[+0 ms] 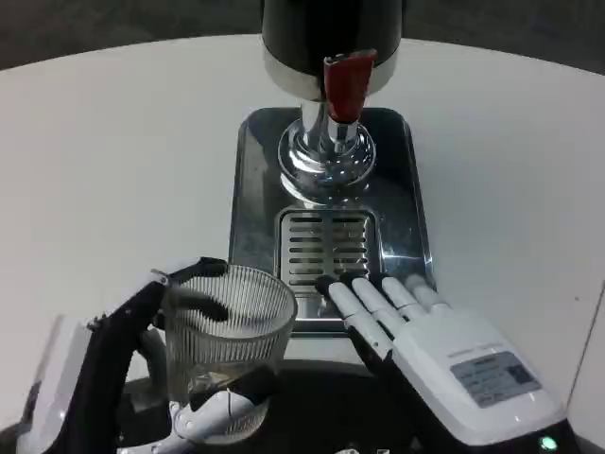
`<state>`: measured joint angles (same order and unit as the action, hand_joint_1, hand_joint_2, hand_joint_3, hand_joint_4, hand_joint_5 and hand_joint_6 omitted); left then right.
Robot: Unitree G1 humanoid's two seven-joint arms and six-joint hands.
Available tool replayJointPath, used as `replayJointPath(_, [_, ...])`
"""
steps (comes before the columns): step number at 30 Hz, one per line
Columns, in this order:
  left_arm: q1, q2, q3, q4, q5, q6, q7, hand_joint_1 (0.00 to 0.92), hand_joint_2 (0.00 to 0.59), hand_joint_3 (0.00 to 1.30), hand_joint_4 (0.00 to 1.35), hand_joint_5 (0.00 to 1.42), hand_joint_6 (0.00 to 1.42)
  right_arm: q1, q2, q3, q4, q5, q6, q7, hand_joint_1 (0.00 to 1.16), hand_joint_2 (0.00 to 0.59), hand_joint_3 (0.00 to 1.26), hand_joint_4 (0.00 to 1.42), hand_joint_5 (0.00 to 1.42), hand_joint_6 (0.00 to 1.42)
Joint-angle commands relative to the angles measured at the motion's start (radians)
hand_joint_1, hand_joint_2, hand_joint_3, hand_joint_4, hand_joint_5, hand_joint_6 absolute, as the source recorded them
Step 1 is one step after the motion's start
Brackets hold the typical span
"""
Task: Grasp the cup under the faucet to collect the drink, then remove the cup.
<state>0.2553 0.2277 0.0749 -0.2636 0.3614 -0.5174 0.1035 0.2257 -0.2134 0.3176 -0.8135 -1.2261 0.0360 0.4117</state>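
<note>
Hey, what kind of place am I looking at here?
Probably a drink station or test bench: a dispenser with a red tap lever stands on a steel drip tray on a white table, and the left robot hand holds a ribbed glass cup.

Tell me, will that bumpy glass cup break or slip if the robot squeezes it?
The cup looks like clear ribbed glass, so it is probably stiff and could crack if dropped. The ribs likely help the left hand keep its hold. It looks nearly empty, so it is probably fairly light.
</note>
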Motion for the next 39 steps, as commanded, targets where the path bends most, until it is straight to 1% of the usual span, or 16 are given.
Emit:
replayJointPath(1, [-0.059,0.006,-0.011,0.048,-0.006,-0.046,0.006,0.577,0.212,1.04,1.13,1.14,1.21,0.086,0.036,-0.048,-0.071,-0.047,0.031,0.006,0.63,0.357,0.00,0.00,0.00,0.00])
replayJointPath(5, [-0.127,0.012,-0.002,0.117,0.012,-0.065,0.029,0.575,0.212,1.04,1.13,1.18,1.31,0.136,0.061,-0.080,-0.113,-0.071,0.032,0.009,0.63,0.357,0.00,0.00,0.00,0.00])
replayJointPath(9, [-0.197,0.020,0.009,0.190,0.043,-0.090,0.066,0.575,0.212,1.04,1.13,1.19,1.32,0.186,0.083,-0.104,-0.149,-0.083,0.030,0.009,0.63,0.357,0.00,0.00,0.00,0.00])
replayJointPath(15, [-0.304,0.034,0.017,0.300,0.106,-0.114,0.148,0.575,0.212,1.04,1.13,1.22,1.35,0.241,0.109,-0.119,-0.179,-0.084,0.013,0.003,0.63,0.357,0.00,0.00,0.00,0.00])
replayJointPath(19, [-0.364,0.048,0.016,0.366,0.146,-0.120,0.208,0.575,0.212,1.04,1.13,1.22,1.37,0.261,0.118,-0.129,-0.189,-0.077,0.001,0.000,0.63,0.357,0.00,0.00,0.00,0.00])
replayJointPath(27, [-0.461,0.060,0.001,0.478,0.207,-0.106,0.305,0.572,0.214,1.04,1.13,1.23,1.38,0.298,0.125,-0.169,-0.203,-0.041,-0.025,-0.007,0.63,0.357,0.00,0.00,0.00,0.00])
replayJointPath(32, [-0.530,0.064,-0.025,0.570,0.250,-0.094,0.369,0.568,0.216,1.04,1.13,1.23,1.39,0.324,0.124,-0.197,-0.209,-0.013,-0.036,-0.013,0.62,0.357,0.00,0.00,0.00,0.00])
replayJointPath(39, [-0.620,0.067,-0.069,0.689,0.290,-0.078,0.457,0.565,0.217,1.04,1.13,1.23,1.39,0.351,0.130,-0.223,-0.208,0.013,-0.049,-0.024,0.62,0.357,0.00,0.00,0.00,0.00])
